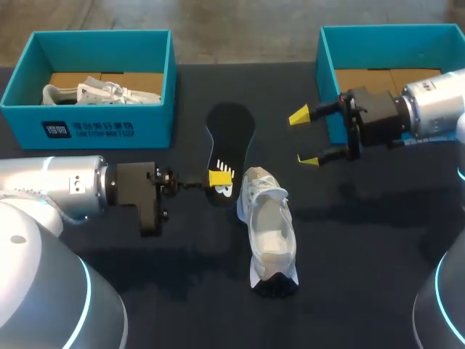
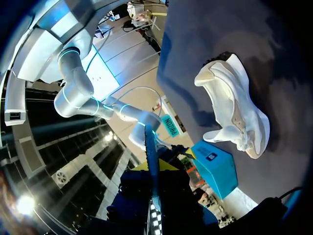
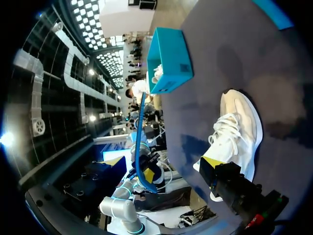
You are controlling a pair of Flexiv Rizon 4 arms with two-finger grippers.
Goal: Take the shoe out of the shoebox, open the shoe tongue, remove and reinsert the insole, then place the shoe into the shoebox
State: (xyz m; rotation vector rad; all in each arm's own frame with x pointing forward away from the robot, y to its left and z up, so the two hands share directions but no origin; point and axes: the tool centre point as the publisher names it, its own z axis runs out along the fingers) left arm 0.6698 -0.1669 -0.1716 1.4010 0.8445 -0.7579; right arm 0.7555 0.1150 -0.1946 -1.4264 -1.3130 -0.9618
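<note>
Our left gripper [image 1: 218, 178] is clamped on the black insole [image 1: 231, 134], pinching it across its faces near one end, so from the left wrist we see it edge-on between the fingers. The white shoe [image 1: 269, 233] lies on the table [image 1: 363, 254] just ahead of those fingertips, right beside the insole, opening upward.

Here's the relation that matters: shoe and insole run nearly parallel, long axes side by side. In our judgement, reinsertion calls for a short carry across rather than a big turn.

Our right gripper [image 1: 305, 138] hangs with fingers spread and nothing between them. The shoe sits off to one side of it, farther than it is from the left gripper, so left is clearly the nearer arm.

Now the count: one insole, two shoes and two shoeboxes. The second shoe [image 1: 102, 92] sits in the first shoebox [image 1: 87, 127], well behind the left gripper, and the second shoebox [image 1: 327, 73] is just beside the right gripper.
</note>
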